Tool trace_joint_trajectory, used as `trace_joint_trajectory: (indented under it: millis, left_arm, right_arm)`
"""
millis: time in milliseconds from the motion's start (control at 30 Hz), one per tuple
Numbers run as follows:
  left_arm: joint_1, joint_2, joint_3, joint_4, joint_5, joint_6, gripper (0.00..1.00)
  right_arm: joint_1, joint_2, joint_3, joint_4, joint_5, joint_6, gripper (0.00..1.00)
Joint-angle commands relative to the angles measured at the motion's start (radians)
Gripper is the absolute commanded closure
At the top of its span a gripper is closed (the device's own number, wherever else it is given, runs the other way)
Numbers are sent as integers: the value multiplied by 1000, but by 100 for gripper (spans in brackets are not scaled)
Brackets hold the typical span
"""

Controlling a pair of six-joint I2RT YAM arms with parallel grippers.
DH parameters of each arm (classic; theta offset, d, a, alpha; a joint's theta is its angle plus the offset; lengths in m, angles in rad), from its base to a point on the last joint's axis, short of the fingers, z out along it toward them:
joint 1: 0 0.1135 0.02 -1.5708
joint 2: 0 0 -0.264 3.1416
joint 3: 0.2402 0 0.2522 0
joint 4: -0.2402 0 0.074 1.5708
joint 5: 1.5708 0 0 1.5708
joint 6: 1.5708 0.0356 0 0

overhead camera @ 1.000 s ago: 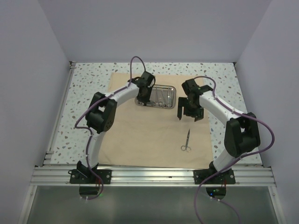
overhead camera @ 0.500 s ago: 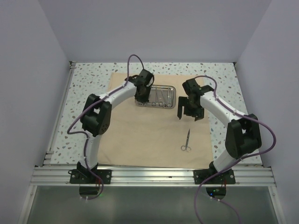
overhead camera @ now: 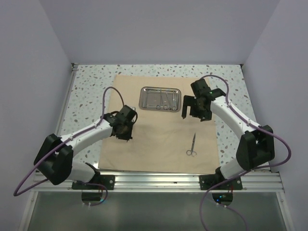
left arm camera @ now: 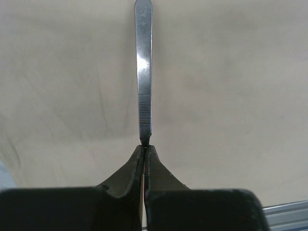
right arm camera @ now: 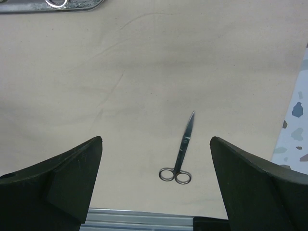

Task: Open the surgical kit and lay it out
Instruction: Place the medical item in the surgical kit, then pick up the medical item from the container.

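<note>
The beige cloth wrap [overhead camera: 154, 139] lies spread flat on the table. The small steel tray [overhead camera: 160, 98] sits on its far part with slim instruments inside. My left gripper [overhead camera: 126, 130] is over the cloth's left side, shut on the end of a slim flat steel instrument [left arm camera: 144, 72] that sticks out ahead of the gripper [left arm camera: 145, 147] above the cloth [left arm camera: 231, 86]. Steel scissors [overhead camera: 192, 145] lie on the cloth's right part. My right gripper [overhead camera: 195, 111] hangs open right of the tray, holding nothing. In its wrist view the scissors [right arm camera: 182, 151] lie below the right gripper [right arm camera: 156, 139], and the tray's edge [right arm camera: 48, 6] shows top left.
The speckled table [overhead camera: 86, 96] runs around the cloth, with walls on three sides. An aluminium rail [overhead camera: 154, 180] carrying both arm bases runs along the near edge. The cloth's right edge [right arm camera: 288, 110] meets the speckled surface close to the scissors.
My left arm has swung from the tray back to the cloth's left front, shut on the steel instrument. My right gripper has opened wider and shifted slightly away from me.
</note>
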State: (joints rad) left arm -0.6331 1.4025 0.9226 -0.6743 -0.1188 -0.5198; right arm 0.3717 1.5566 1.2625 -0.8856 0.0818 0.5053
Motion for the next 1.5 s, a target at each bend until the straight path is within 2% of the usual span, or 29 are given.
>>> trace_joint_trajectory:
  millis: [0, 167, 233, 267, 333, 367, 467, 567, 633, 833, 933, 967, 1000, 1067, 1100, 1200, 1467]
  left_arm:
    - [-11, -88, -132, 56, -13, -98, 100]
    - [-17, -106, -186, 62, 10, -134, 100]
    - [-20, -103, -180, 30, 28, -137, 80]
    - [-19, -103, -173, 15, 33, -140, 56]
    - [-20, -109, -113, -43, 25, -138, 42]
    - [-22, -112, -87, -57, 21, -131, 11]
    - [-20, -86, 51, -79, -30, -77, 5]
    - [-16, 34, 214, -54, -111, 16, 5]
    - [3, 172, 341, -30, -140, 61, 6]
    - [98, 533, 700, 56, -101, 187, 14]
    - [147, 709, 898, 64, -79, 208, 22]
    - [156, 790, 950, 62, -74, 221, 29]
    - [168, 831, 1057, 50, -67, 224, 32]
    - [174, 935, 1160, 45, -47, 247, 40]
    - [176, 967, 1259, 38, -41, 253, 40]
    - [181, 1050, 1381, 30, -28, 265, 42]
    - [196, 1087, 1378, 84, 60, 248, 49]
  right_arm:
    - [-5, -72, -41, 17, -14, 3, 1]
    - [-4, -104, -75, 5, -2, -5, 2]
    - [-4, -112, -74, -9, 10, -11, 2]
    - [-4, -115, -68, -13, 15, -13, 2]
    - [-4, -119, -58, -29, 33, -17, 2]
    - [-5, -119, -49, -33, 39, -19, 2]
    - [-5, -124, -38, -44, 56, -17, 2]
    - [-5, -121, -35, -44, 67, -10, 1]
    - [-5, -113, -29, -47, 70, -4, 2]
    - [-5, -95, 12, -64, 96, -2, 2]
    - [-5, -61, 38, -73, 108, -4, 2]
    - [-5, -40, 52, -76, 113, -4, 2]
    - [-7, -32, 57, -81, 115, -2, 2]
    - [-5, -10, 70, -81, 119, -5, 2]
    - [-7, 12, 77, -82, 131, -13, 2]
    - [-8, 68, 112, -93, 154, -27, 2]
    - [-19, 200, 204, -98, 142, -50, 2]
